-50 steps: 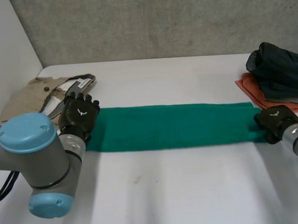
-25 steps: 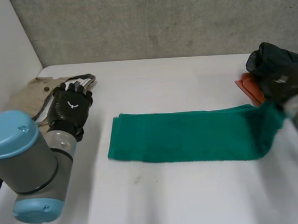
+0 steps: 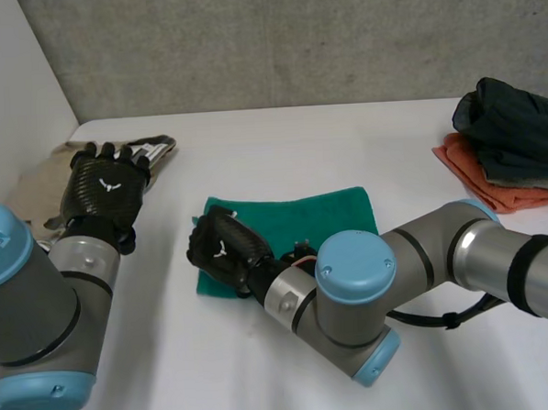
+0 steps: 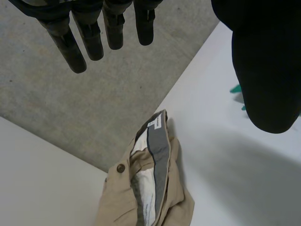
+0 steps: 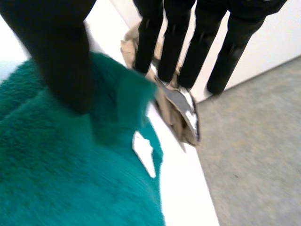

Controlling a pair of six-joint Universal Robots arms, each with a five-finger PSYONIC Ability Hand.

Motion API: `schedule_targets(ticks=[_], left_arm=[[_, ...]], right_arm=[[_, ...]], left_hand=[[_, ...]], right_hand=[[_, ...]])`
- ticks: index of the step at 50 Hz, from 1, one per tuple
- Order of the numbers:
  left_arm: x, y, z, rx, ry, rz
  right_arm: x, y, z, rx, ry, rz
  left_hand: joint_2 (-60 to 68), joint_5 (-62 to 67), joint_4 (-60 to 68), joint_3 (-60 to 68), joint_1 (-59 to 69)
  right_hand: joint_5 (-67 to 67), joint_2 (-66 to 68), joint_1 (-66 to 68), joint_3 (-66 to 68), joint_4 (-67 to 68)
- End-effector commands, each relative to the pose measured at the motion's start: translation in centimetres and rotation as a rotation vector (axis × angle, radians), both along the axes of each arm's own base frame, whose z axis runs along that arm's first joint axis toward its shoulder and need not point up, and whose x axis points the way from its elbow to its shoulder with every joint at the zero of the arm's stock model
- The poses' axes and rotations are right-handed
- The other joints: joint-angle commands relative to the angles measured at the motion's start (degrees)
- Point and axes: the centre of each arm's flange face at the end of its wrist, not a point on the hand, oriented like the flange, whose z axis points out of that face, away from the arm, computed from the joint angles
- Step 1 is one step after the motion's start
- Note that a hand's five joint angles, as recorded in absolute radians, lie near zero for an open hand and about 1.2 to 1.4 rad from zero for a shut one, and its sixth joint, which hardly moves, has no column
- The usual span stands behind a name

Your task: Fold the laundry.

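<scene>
At table (image 3: 298, 139) centre-left, green towel (image 3: 320, 212) now doubled: right hand (image 3: 226, 249) carried right end onto left end, fingers (image 5: 171, 47) and thumb pinching edge. Left hand (image 3: 103, 182) backed off over khaki trousers (image 4: 150, 188), fingers spread, empty. Half-fold nearly done.

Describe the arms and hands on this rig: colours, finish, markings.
The left arm and right arm are grey tubes with light-blue caps at the joints; the right carries a black band. The left hand and right hand are black, with a small white mark on the back, slim dark fingers, and a carbon-weave look clearest on the left.
</scene>
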Motion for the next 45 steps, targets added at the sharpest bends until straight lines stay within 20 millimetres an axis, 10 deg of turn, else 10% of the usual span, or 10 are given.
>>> schedule_targets(ticks=[1, 6, 15, 23, 29, 36, 45], left_arm=[[-2.0, -0.7, -0.1, -0.013, 0.008, -0.072], [-5.8, 0.2, 0.1, -0.028, 0.043, -0.194], [-9.9, 0.1, -2.5, 0.015, 0.052, -0.293], [-10.2, -0.1, -4.2, 0.050, 0.029, -0.293], [-9.6, 0.3, -3.0, 0.040, 0.040, -0.284], [-8.6, 1.2, -2.1, 0.036, 0.043, -0.277], [-6.6, 1.8, -1.3, 0.035, 0.043, -0.231]], right_arm=[[-3.6, -1.6, 5.1, 0.018, -0.066, -0.177], [-9.6, -4.9, 5.7, 0.192, -0.050, -0.416], [-14.5, -4.7, 1.9, 0.463, 0.121, -0.563], [-18.1, -6.6, 0.4, 0.505, 0.163, -0.703], [-19.8, -7.8, 3.0, 0.341, 0.143, -0.823], [-18.2, -7.8, 5.4, 0.091, 0.174, -0.771], [-6.6, 0.6, 2.7, -0.133, 0.164, -0.220]], left_hand=[[-1.4, -2.4, -1.3, -1.7, -0.9], [-1.4, -2.4, -1.3, -1.7, -0.9], [-1.4, -2.4, -1.3, -1.7, -0.9], [-1.3, -2.4, -1.3, -1.6, -0.9], [-1.3, -2.4, -1.3, -1.6, -0.9], [-1.3, -2.4, -1.3, -1.6, -0.9], [-1.3, -2.4, -1.3, -1.6, -0.9]], right_hand=[[-35.2, -35.6, -35.1, -35.9, -35.9], [-35.2, -35.6, -35.1, -35.9, -35.9], [-33.9, -34.2, -33.7, -34.5, -34.5], [34.7, 34.3, 34.8, 34.0, 34.0], [34.8, 34.4, 34.9, 34.1, 34.1], [34.8, 34.4, 34.9, 34.1, 34.1], [34.8, 34.4, 34.9, 34.1, 34.1]])
